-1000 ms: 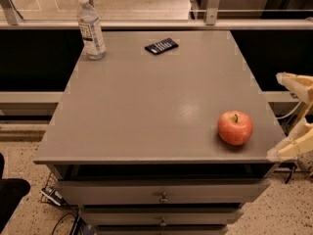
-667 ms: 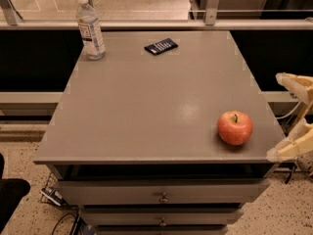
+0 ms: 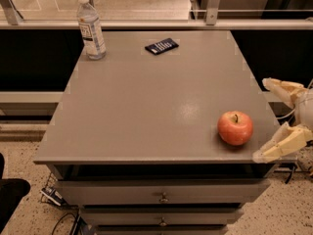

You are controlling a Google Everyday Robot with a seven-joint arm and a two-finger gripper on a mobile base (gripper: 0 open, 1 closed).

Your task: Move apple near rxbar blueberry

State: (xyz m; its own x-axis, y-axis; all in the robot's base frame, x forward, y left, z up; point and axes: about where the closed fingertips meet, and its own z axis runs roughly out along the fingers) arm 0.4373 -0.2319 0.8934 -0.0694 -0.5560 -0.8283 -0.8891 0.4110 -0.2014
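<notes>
**A:** Camera view: what do we have on the plain grey tabletop [image 3: 146, 111]?

**B:** We see the round red-orange apple [image 3: 235, 128] sitting stem up near the front right corner. The robot's pale two-finger claw [image 3: 261, 120] hangs just off the right edge. Its fingers are spread wide and hold nothing, and the apple is just beside it, untouched.

**A:** And the target?

**B:** The flat, dark navy rxbar blueberry [image 3: 161, 46] lies well apart from the apple, at the far edge. A clear plastic water bottle [image 3: 91, 28] stands upright at the far left corner.

**A:** How do we do this step well?

**B:** We judge the reach to be the step in hand. We would bring the claw in level from the right and centre the apple between the fingers. We would close on its widest part, since a round fruit may roll if nudged off-centre. The front edge is near, so we would avoid pushing it that way. After that, we would lift it clear and carry it diagonally, setting it down short of the bar and away from the bottle.
</notes>
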